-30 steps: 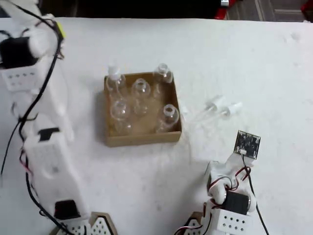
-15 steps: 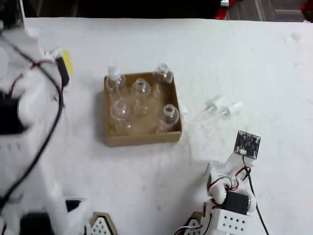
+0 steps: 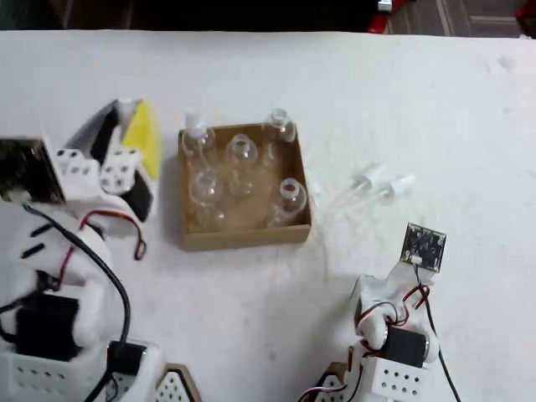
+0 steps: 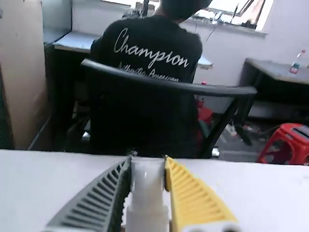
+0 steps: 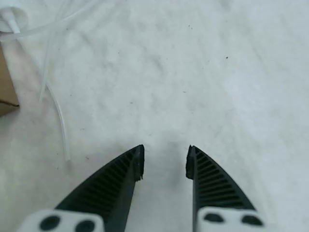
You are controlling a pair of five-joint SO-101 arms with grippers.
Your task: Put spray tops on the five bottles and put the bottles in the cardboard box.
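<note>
I'm looking at a white worktop [image 3: 402,92], faintly speckled where I see it up close. A cardboard box [image 3: 243,237] sits on it a little left of centre. To the right of the box and apart from it, a spray top [image 3: 366,179] and a second spray top [image 3: 397,186] lie on their sides next to each other. Their thin clear tubes [image 5: 57,121] trail across the surface towards the box. The left arm's base [image 3: 42,377] and the right arm's base [image 3: 394,373] stand at the near edge.
</note>
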